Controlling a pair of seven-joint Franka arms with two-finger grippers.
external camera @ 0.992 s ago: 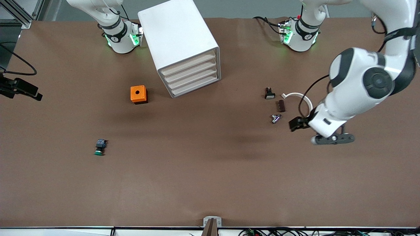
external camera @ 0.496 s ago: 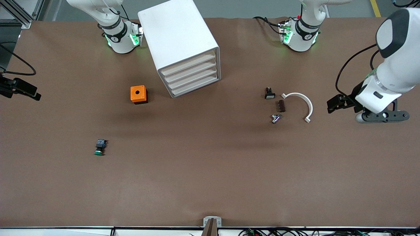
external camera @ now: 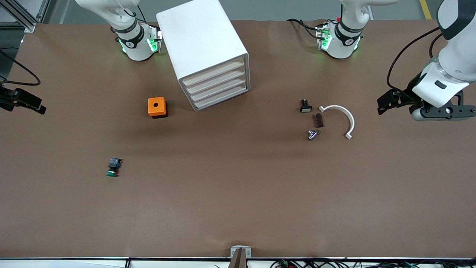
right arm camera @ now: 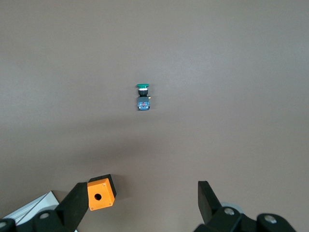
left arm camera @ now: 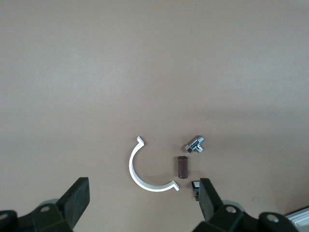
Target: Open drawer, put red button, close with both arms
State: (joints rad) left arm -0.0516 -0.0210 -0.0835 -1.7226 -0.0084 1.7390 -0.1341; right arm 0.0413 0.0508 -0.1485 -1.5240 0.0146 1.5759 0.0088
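The white drawer unit (external camera: 208, 44) stands near the right arm's base with all of its drawers (external camera: 217, 87) shut. No red button shows in any view. A green-capped switch (external camera: 112, 167) lies on the table, also in the right wrist view (right arm camera: 142, 96). My left gripper (external camera: 442, 111) hangs open and empty above the table at the left arm's end; in its wrist view (left arm camera: 144, 188) the jaws are wide apart. My right gripper (right arm camera: 142, 193) is open and empty, high at the right arm's end, mostly off the front view's edge.
An orange box with a hole (external camera: 157, 107) sits beside the drawer unit. A white curved clamp (external camera: 344, 113), a brown block (external camera: 318, 120), a small metal fitting (external camera: 312, 134) and a small black switch with a white cap (external camera: 305, 106) lie together toward the left arm's end.
My left arm has swung up and away from over the small parts toward the left arm's end of the table. The right arm has hardly moved.
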